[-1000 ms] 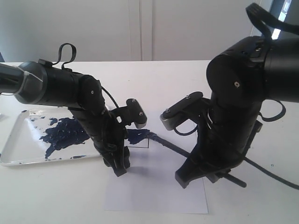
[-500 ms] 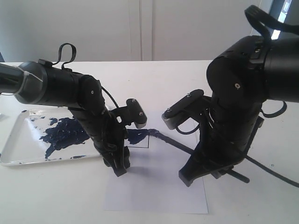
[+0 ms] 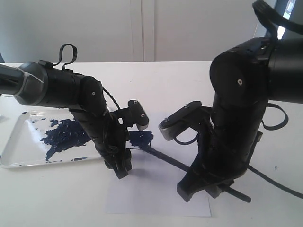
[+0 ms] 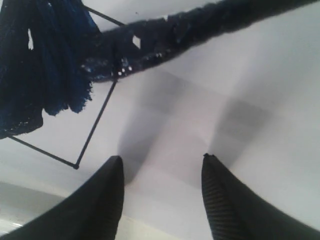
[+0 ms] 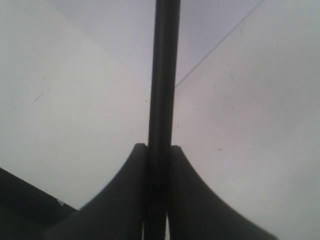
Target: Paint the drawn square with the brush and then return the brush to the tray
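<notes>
White paper sheet [image 3: 156, 196] on a white bench [image 3: 165, 80]
The sheet lies low in the frame's centre; a pale wall [image 3: 94, 28] fills the top

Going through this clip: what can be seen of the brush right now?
The brush is a long, thin black stick, slanted low across the white paper. The right end effector is shut on its handle, with a short length sticking out behind. The bristle end, soaked in dark navy paint, rests at the edge of the partly painted square. No metal band can be made out.
</notes>
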Motion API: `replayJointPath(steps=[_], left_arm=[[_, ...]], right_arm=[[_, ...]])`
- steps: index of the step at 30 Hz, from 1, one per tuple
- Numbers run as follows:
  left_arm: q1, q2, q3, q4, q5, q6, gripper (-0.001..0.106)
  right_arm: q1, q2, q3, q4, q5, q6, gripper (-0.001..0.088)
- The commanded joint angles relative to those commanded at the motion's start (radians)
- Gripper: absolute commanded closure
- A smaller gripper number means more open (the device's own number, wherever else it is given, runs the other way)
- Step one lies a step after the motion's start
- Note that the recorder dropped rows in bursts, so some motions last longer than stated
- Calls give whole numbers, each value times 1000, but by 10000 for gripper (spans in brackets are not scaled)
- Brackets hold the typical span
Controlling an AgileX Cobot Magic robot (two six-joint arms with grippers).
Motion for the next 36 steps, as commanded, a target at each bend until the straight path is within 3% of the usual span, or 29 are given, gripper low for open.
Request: replayJointPath(steps=[6, 17, 36], left_arm=[[0, 0, 0, 0, 0, 0, 517], [0, 0, 0, 0, 2, 0, 517], [0, 0, 0, 0, -2, 0, 517]], right_arm=[[0, 0, 0, 2, -13, 0, 868], [0, 0, 0, -112, -13, 83, 868], [0, 0, 0, -145, 32, 113, 868]])
